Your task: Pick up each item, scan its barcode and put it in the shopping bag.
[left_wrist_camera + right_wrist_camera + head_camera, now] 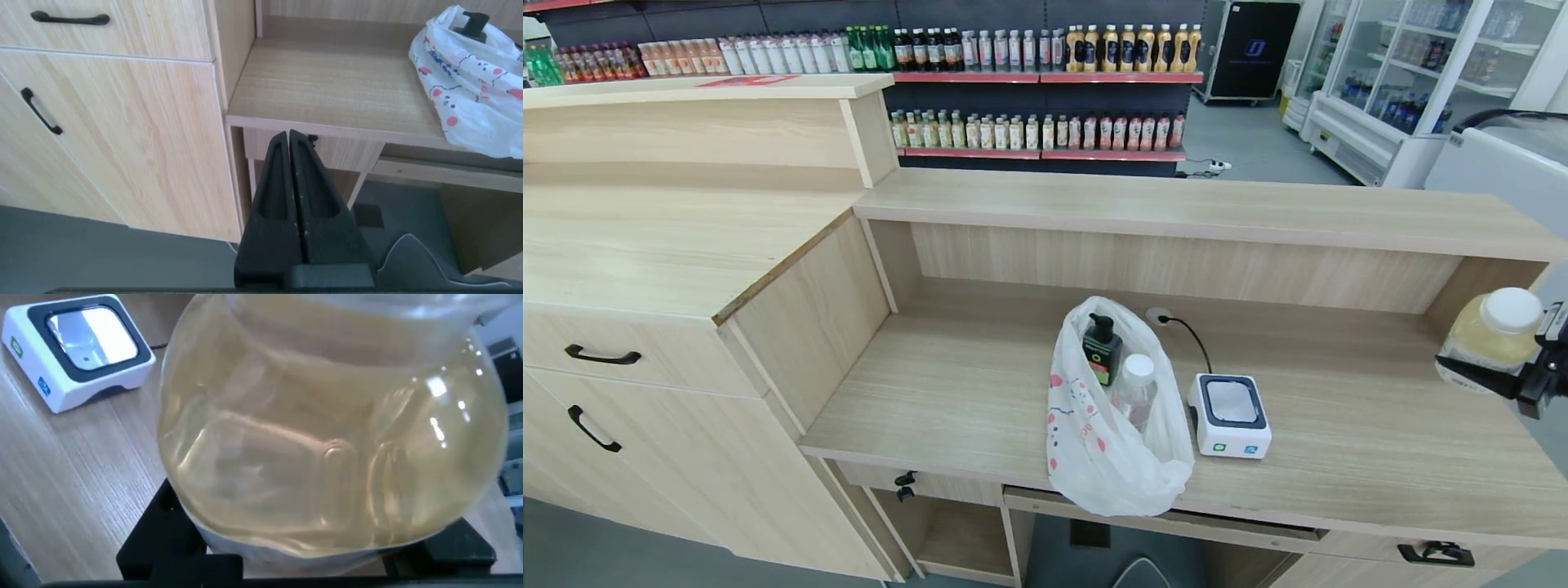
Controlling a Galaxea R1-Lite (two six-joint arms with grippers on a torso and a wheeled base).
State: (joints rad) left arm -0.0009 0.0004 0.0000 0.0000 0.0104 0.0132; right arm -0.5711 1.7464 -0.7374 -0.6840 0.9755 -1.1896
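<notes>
My right gripper (1490, 371) is shut on a bottle of pale yellow liquid with a white cap (1494, 331), held above the right end of the counter. Seen from the right wrist, the bottle (327, 433) is close up, with the white scanner (78, 347) on the counter beyond it. The scanner (1229, 414) sits mid-counter, its cable running back. Left of it stands the white patterned shopping bag (1094, 441), holding a dark pump bottle (1102, 349) and a clear bottle (1135, 388). My left gripper (291, 163) is shut and empty, low in front of the counter's left end, with the bag (470, 77) off to one side.
A raised wooden ledge (1201, 208) runs behind the counter. A taller cabinet with black-handled drawers (600, 356) stands to the left. Shelves of drink bottles (1045, 49) and glass fridges (1413, 65) fill the shop behind.
</notes>
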